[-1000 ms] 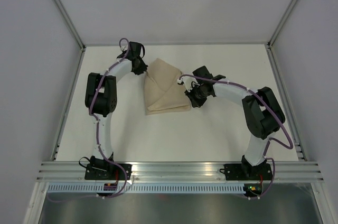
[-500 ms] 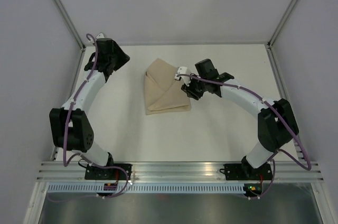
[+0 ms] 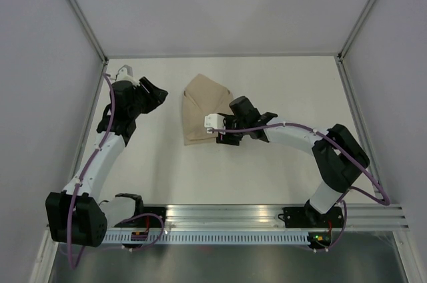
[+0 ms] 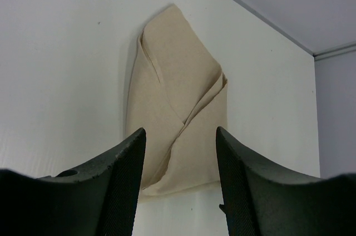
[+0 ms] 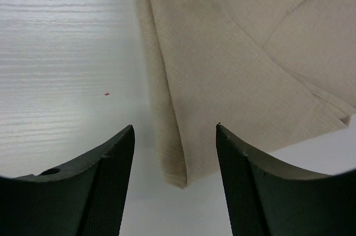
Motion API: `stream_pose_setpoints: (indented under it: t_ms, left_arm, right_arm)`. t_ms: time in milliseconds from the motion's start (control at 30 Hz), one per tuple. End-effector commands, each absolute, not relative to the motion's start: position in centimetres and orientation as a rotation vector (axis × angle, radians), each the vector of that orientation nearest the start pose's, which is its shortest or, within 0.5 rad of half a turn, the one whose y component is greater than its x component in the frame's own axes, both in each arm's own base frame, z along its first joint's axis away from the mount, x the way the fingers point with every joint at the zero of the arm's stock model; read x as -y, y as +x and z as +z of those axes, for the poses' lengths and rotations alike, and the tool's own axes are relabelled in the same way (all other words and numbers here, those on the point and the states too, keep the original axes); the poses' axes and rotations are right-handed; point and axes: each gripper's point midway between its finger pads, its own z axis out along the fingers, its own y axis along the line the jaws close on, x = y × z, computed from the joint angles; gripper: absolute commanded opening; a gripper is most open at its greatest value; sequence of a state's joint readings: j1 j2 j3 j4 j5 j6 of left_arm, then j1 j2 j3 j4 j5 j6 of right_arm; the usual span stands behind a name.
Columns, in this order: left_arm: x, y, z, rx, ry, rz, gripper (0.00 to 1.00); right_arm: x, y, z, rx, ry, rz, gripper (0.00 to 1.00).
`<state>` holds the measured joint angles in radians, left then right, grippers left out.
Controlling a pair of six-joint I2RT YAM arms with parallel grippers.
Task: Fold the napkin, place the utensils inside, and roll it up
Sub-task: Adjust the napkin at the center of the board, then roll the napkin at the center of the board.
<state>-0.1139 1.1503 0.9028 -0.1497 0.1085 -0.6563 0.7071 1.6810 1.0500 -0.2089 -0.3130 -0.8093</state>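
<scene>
The beige napkin [image 3: 200,109] lies folded into a narrow bundle with a point at the far end, in the middle of the white table [image 3: 267,169]. My left gripper [image 3: 157,93] is open and hovers to the napkin's left, apart from it; in the left wrist view the napkin [image 4: 178,102] lies ahead, past the gripper [image 4: 181,131]. My right gripper [image 3: 225,135] is open low over the bundle's near right part. In the right wrist view a folded corner of the napkin [image 5: 233,41] sits between the spread fingers of the gripper [image 5: 174,127], ungripped. The utensils are out of view.
Aluminium rails [image 3: 227,213] run along the table's near edge by the arm bases. Grey walls with metal posts [image 3: 80,9] close in the left, right and far sides. A tiny red speck [image 5: 107,94] lies on the table beside the napkin.
Both grippers have opened. The left arm let go of the napkin's far left corner and swung back to the left. The right gripper moved from the napkin's right edge slightly to the left.
</scene>
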Motion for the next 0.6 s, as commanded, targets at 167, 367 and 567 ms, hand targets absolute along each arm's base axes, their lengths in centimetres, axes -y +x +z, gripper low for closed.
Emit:
stream_pose_setpoints:
  t_ms: [167, 367, 567]
  left_arm:
    - [9.1, 35.9, 24.5, -1.868, -0.348, -0.620, 0.59]
    - [9.1, 35.4, 24.5, -1.859, -0.333, -0.622, 0.59]
    - [9.3, 35.2, 24.2, -1.863, -0.329, -0.636, 0.59]
  right_arm:
    - [-33.0, 29.3, 9.6, -1.359, -1.767, 0.353, 0.74]
    - [-34.6, 28.7, 8.3, -1.322, -1.799, 0.286, 0.72]
    - [-35.9, 28.9, 6.0, -1.298, -1.836, 0.160, 0.69]
